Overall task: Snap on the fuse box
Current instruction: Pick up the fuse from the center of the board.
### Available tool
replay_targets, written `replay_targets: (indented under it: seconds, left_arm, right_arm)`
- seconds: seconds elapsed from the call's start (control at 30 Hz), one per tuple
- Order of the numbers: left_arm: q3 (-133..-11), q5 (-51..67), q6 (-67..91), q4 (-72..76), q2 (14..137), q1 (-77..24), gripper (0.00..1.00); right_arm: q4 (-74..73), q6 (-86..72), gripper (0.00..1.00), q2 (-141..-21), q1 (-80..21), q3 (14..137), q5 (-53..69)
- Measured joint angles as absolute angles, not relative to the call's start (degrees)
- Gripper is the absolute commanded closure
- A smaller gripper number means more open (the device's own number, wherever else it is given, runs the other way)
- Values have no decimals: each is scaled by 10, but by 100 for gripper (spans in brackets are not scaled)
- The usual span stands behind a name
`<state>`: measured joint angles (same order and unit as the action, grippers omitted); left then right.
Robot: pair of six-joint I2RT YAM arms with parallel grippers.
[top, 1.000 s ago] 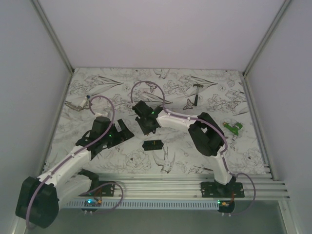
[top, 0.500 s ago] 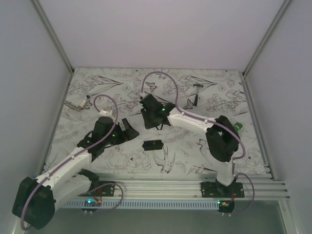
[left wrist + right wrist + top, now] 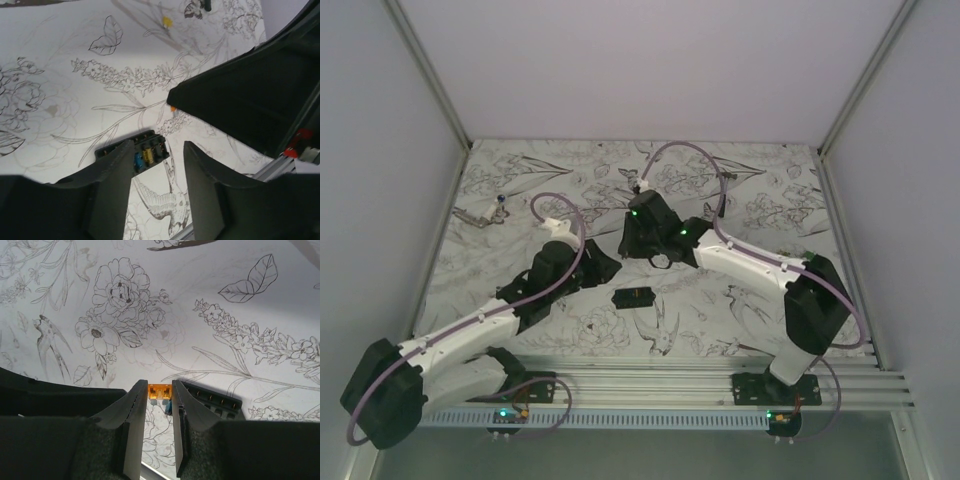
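Note:
The fuse box (image 3: 633,298) is a small black rectangle lying flat on the patterned table (image 3: 520,180), near the front middle. In the left wrist view the fuse box (image 3: 145,147) shows blue and yellow fuses in its slots, and my left finger covers half of it. My left gripper (image 3: 603,263) (image 3: 159,147) hovers just left of the box, open, with nothing between its fingers. My right gripper (image 3: 658,260) (image 3: 160,390) hangs just behind the box, shut on a small orange fuse (image 3: 159,392). Behind its right finger lies the fuse box (image 3: 220,402).
A tiny black-handled hammer (image 3: 710,208) lies at the back right, partly behind the right arm's cable. A small metal tool (image 3: 480,214) rests at the far left. The aluminium rail (image 3: 670,385) runs along the near edge. White walls close in both sides.
The right gripper has risen with the orange fuse. The left gripper has moved right toward the fuse box and its jaws have narrowed.

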<state>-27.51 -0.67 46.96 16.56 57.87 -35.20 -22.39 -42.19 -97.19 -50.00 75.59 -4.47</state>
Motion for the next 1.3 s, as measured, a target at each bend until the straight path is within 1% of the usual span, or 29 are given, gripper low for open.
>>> replay_targets:
  seconds: [0.3,0.47,0.63,0.77,0.87,1.0,1.2,1.3]
  left_arm:
    - [-287,-57,472,215,605,-394,64]
    - [-290,-71,480,225,627,-403,70]
    - [-290,-83,484,227,628,-406,75]
    - [-294,-85,485,226,634,-407,85]
    - [-297,-84,487,227,637,-409,99]
    - [-298,-83,489,226,637,-411,100]
    - [-298,-63,477,227,637,-410,100]
    - [-298,-37,461,227,634,-405,100]
  right_arm:
    - [-179,-476,71,-943,-499,704,-28]
    - [-159,-496,70,-926,-499,685,-22]
    - [-138,-515,70,-915,-499,668,-16]
    - [-119,-528,71,-907,-498,651,-14]
    - [-109,-534,70,-896,-498,637,-13]
    - [-87,-547,68,-882,-498,616,-9]
    - [-54,-548,57,-857,-497,584,-3]
    - [-28,-530,56,-827,-488,557,21]
